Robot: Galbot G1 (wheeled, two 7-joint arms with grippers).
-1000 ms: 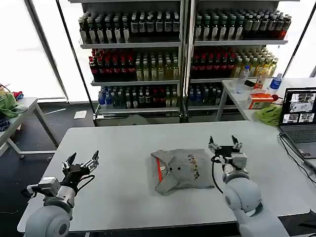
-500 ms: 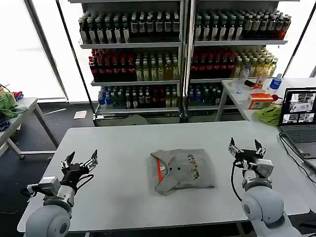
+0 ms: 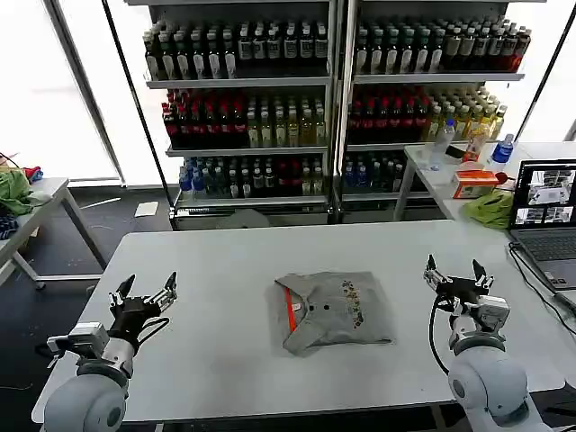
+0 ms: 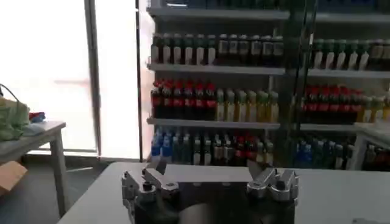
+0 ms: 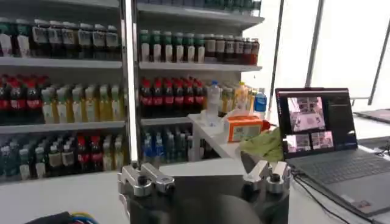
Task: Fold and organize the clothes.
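Here, a grey T-shirt (image 3: 331,310) lies folded into a soft, roughly square bundle at the middle of the table (image 3: 234,261). Its cotton is lightly creased, an orange-red stripe runs along the collar on its left side, and a small multicolour print sits toward its right.

The left gripper (image 3: 142,294) hovers over the near left corner of the table, well apart from the shirt, its dark metal fingers spread wide and holding nothing. The right gripper (image 3: 455,274) hangs over the right side of the table, near the shirt but not touching it, fingers likewise spread and empty.

The table is a smooth, pale grey slab with rounded corners. A laptop (image 3: 544,220) with a lit screen stands at its far right edge, cables trailing beside it. Behind, tall metal shelves (image 3: 333,99) hold rows of bottles with red, yellow, green and dark contents. A lime-green cloth (image 3: 490,207) sits crumpled on a side table (image 3: 423,166) at the right, by an orange box. Bright windows flank the shelves.
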